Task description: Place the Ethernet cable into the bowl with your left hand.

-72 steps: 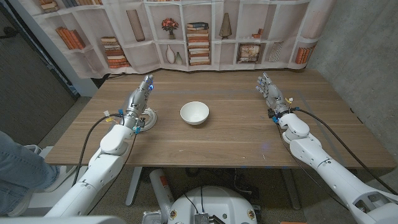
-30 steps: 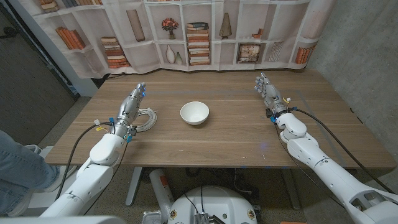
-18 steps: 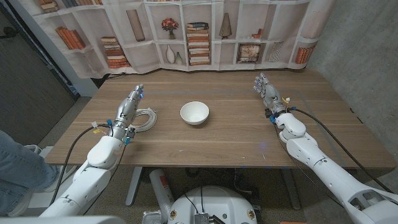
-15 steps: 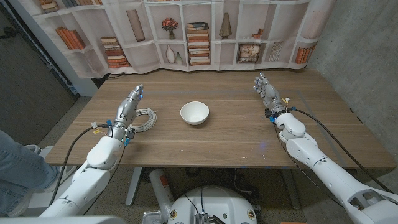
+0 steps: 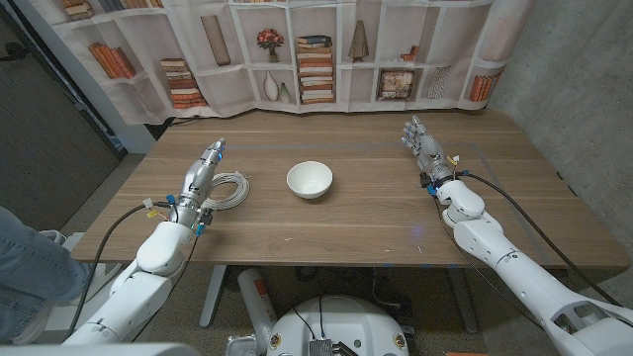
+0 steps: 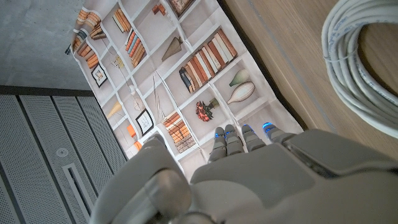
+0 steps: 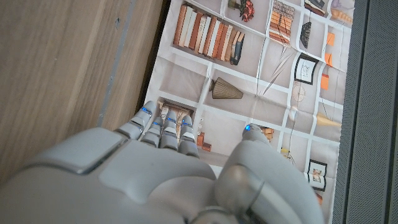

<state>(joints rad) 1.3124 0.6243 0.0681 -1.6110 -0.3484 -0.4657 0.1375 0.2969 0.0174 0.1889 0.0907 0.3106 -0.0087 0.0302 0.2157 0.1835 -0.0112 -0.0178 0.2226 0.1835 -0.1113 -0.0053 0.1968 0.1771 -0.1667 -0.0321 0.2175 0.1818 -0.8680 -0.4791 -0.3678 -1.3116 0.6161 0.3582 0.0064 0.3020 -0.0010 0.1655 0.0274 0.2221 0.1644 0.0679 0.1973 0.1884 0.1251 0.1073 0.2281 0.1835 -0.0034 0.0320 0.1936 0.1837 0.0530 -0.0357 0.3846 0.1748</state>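
- Sitting coiled on the worktop [image 5: 356, 213], the white Ethernet cable [image 5: 228, 190] is at left-centre of the head frame, loops lying flat on the wood.
- Bowl [image 5: 310, 180]: white, upright, middle of the frame, to the right of the coil and clearly apart from it. Nothing visible inside it.
- Left hand [image 5: 202, 174]: reaches up from the lower-left corner, just left of the coil and at its edge; contact cannot be told from the head view.
- Left fingers [image 5: 217, 148]: held straight and close together, pointing toward the top of the frame, holding nothing.
- Left wrist view: the back of the left hand [image 6: 261, 168] is in the foreground with blue-tipped fingers [image 6: 227, 138] extended side by side; the cable [image 6: 354, 62] loops lie on the wood at the frame's right side, not in the hand's grasp.
- Right hand [image 5: 425, 148]: right of centre in the head frame, well apart from bowl and cable, raised with fingers [image 5: 416, 130] pointing up-frame, loosely together, holding nothing.
- Right wrist view: back of the right hand [image 7: 143, 180], fingers [image 7: 163, 127] straight and side by side, thumb set off to one side.
- Backdrop [image 5: 297, 49]: printed bookshelf curtain along the top of the head frame, behind the worktop's far edge.
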